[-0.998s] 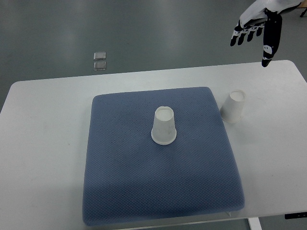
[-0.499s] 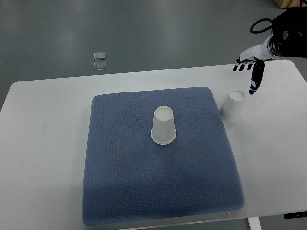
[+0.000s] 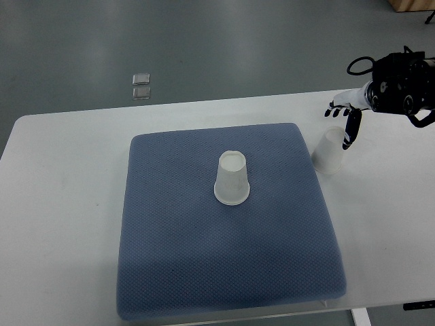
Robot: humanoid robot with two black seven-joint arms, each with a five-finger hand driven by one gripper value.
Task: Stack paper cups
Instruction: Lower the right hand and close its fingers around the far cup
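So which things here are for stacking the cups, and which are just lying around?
For the job:
- paper cup on the blue mat, upside down
- paper cup on the table, beside the mat
- right hand, fingers spread, close above that cup

Just lying about:
- blue mat
- white table
- two small squares on the floor

Taking the blue mat (image 3: 231, 231) as landmark: one inverted paper cup (image 3: 232, 178) stands near its middle, with open mat all round it, so a hand could pass on any side. A second cup (image 3: 329, 151) stands on the white table (image 3: 61, 204) just off the mat's right edge, near the far corner. The right hand (image 3: 345, 119), fingers spread, crowds that cup's far right side; its near side is free.
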